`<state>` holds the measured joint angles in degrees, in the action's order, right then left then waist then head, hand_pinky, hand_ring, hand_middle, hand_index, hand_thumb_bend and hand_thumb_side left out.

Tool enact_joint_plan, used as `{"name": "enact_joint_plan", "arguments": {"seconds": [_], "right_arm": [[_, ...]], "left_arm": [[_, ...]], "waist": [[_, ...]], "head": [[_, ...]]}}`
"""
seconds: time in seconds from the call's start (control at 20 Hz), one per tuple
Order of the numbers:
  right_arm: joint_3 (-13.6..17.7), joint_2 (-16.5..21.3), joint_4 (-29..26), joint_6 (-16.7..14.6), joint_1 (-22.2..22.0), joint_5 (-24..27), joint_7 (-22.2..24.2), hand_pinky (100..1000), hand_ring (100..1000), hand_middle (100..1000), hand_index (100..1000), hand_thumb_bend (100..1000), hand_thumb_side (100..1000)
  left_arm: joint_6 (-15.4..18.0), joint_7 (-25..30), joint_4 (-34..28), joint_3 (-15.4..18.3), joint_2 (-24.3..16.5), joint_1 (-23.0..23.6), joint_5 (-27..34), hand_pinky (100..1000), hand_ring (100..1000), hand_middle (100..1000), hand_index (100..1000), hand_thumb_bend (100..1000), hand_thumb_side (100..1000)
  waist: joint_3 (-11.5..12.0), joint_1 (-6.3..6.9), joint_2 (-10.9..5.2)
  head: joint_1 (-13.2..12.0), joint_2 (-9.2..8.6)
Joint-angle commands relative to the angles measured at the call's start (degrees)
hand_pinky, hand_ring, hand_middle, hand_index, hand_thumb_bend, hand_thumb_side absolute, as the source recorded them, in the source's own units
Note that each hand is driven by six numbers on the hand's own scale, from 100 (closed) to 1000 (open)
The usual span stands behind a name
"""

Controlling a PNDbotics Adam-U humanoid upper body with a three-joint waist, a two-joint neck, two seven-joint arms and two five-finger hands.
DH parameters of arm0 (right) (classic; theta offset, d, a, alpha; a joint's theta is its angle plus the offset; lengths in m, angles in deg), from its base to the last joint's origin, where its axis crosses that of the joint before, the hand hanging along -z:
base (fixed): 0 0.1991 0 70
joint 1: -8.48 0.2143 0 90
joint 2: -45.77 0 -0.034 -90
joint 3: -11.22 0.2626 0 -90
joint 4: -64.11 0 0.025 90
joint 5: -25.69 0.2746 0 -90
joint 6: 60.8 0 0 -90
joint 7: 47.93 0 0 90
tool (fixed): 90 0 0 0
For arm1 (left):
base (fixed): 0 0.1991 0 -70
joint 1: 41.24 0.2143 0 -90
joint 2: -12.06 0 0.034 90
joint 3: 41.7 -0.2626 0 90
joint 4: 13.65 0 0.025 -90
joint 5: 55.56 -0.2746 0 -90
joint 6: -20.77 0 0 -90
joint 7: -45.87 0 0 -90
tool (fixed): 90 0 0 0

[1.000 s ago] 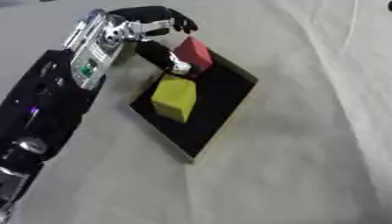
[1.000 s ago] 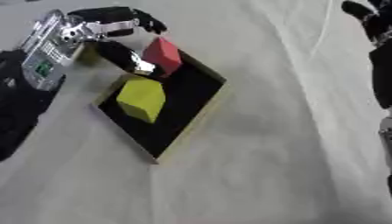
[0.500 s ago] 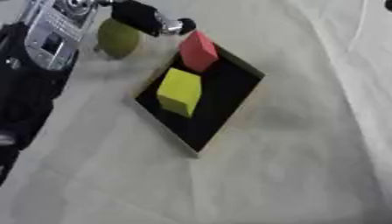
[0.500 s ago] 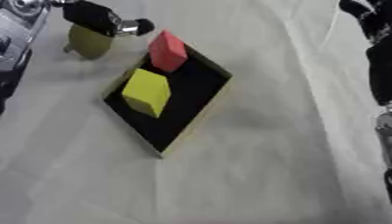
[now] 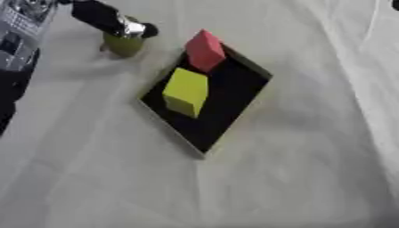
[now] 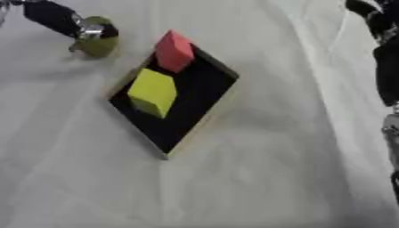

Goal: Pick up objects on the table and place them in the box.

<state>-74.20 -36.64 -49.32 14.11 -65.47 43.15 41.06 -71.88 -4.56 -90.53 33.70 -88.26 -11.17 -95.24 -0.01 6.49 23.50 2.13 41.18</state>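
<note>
A shallow black box [image 5: 234, 95] lies askew on the white cloth. In it a yellow block [image 5: 185, 90] rests near the middle, and a red block [image 5: 204, 50] leans at its far corner. An olive-green rounded object [image 5: 123, 43] stands on the cloth to the upper left of the box. My left hand [image 5: 107, 19] reaches in from the top left, one straight black finger with a silver tip lying across the top of the green object; the silver back of the hand shows behind it. Black parts of my right hand [image 6: 368, 12] show at the top right edge, far from the box.
My left forearm [image 5: 19, 35] fills the upper left edge. My right arm [image 6: 386, 67] runs down the right edge. The white cloth [image 5: 296, 178] spreads wrinkled around the box, bare in front of it and to its right.
My left hand has moved away from the red block, which stays in the box's far corner, and has drawn back up and left onto the green object. The camera has shifted too.
</note>
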Motion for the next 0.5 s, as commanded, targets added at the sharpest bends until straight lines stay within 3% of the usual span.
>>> {"name": "enact_joint_plan", "arguments": {"seconds": [0.05,0.5], "right_arm": [[0.61,1.5,-1.16,-0.14,0.19,-0.35,-0.1,856,887,702,778,100,667],[0.26,1.14,-1.16,-0.05,0.4,-0.42,0.24,856,887,700,778,100,668]], "left_arm": [[0.1,-0.35,1.59,1.49,-3.13,-0.06,-0.96,967,909,840,941,549,586],[-0.69,-5.41,9.06,4.44,-2.34,-1.17,-1.93,970,911,851,963,566,578]], "waist": [[0.06,-0.57,-2.28],[-0.45,-1.01,-1.54]], "head": [[0.04,-0.66],[-0.98,-1.88]]}}
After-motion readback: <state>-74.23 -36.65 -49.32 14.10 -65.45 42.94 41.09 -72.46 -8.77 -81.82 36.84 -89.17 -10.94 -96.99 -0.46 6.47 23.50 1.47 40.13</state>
